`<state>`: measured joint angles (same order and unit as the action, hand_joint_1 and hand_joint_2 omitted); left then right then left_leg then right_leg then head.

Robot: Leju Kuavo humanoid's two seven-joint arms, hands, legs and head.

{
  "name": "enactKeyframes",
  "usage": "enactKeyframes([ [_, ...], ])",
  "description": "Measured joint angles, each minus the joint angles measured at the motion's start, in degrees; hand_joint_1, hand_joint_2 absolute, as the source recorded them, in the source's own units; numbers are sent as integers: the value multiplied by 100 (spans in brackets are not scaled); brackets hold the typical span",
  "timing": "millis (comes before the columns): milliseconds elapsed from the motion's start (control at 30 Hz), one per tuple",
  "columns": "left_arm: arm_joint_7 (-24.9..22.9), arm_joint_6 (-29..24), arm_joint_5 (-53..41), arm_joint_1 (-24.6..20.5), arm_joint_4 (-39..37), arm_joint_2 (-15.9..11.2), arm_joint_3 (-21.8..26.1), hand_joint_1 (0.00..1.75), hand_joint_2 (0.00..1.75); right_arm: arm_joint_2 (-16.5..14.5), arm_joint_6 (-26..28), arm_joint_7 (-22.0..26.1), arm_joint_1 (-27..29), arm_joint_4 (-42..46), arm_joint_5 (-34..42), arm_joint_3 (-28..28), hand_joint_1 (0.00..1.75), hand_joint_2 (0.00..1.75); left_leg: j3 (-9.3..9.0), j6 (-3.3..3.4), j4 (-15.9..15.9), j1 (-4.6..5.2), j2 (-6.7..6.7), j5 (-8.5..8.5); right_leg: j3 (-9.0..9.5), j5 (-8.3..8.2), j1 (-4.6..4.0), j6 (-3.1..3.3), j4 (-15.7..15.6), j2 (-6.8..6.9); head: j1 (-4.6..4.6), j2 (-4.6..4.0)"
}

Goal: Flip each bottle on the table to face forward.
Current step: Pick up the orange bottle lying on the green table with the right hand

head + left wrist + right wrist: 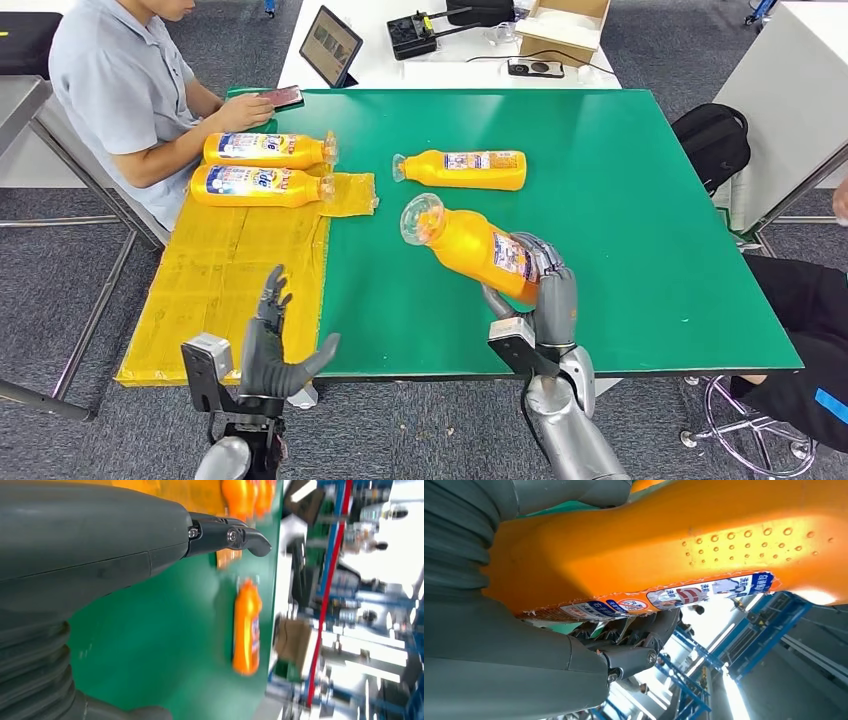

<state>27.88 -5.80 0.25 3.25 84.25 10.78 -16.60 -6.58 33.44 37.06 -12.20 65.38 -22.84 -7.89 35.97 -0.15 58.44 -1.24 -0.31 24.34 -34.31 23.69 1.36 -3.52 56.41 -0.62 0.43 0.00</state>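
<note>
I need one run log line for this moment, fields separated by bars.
right hand: holds orange bottle tilted above green table | left hand: open, holds nothing | three bottles lying flat

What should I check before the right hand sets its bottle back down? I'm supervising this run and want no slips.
1. Grip: right hand holds the lifted orange plastic bottle at its base end, fingers wrapped round it: ok.
2. Label direction: the printed label shows at the bottle's side in the right wrist view; final facing: cannot tell.
3. Landing spot: bare green tabletop beneath the bottle: ok.
4. Neighbour: the lone orange bottle lying on the green is apart from the held one: ok.
5. Left hand is empty with fingers apart, near the table's front edge: ok.
6. Person's hand with a phone is close to the two bottles on the yellow sheet: not ok.
</note>
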Motion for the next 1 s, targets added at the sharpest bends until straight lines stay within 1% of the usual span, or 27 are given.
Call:
enactKeyframes([
  [200,25,50,15,63,3,-1,-167,0,175,-72,-80,24,47,141,102,0,172,175,0,0,0,0,-1,0,2,0,0,0,0,1,1,0],
  [267,62,161,55,68,7,-2,-208,0,175,-87,-261,32,46,147,192,-5,175,175,0,0,0,0,-1,0,3,0,0,0,0,0,1,0],
  [367,108,496,154,71,20,-4,-363,0,175,-174,-646,74,17,92,262,-103,175,175,1,0,0,0,0,0,3,-1,0,0,0,0,0,0],
  [500,74,793,462,31,23,1,-587,0,175,-369,-795,98,-64,-95,268,-440,175,175,0,0,0,-2,0,-1,0,0,-1,0,1,0,2,0],
  [667,14,923,790,-99,23,5,-681,0,175,-550,-786,101,-129,-361,374,-912,175,175,2,-1,-1,-3,-1,-1,-1,0,-2,1,2,0,3,0],
  [833,-128,1191,1118,-201,23,8,-786,0,175,-733,-778,101,-190,-648,539,-1538,175,175,3,0,-1,-3,-3,-1,-2,1,-1,1,1,2,1,0],
  [933,-143,1183,1069,-229,22,5,-823,0,175,-785,-759,101,-236,-766,611,-1728,175,175,3,0,-1,-3,-4,-1,-1,1,-1,1,1,2,1,0],
  [1000,-153,1007,842,-258,2,3,-846,0,175,-798,-750,101,-271,-827,643,-1814,175,175,3,0,-1,-2,-3,-1,-1,1,-1,1,1,2,1,0],
])
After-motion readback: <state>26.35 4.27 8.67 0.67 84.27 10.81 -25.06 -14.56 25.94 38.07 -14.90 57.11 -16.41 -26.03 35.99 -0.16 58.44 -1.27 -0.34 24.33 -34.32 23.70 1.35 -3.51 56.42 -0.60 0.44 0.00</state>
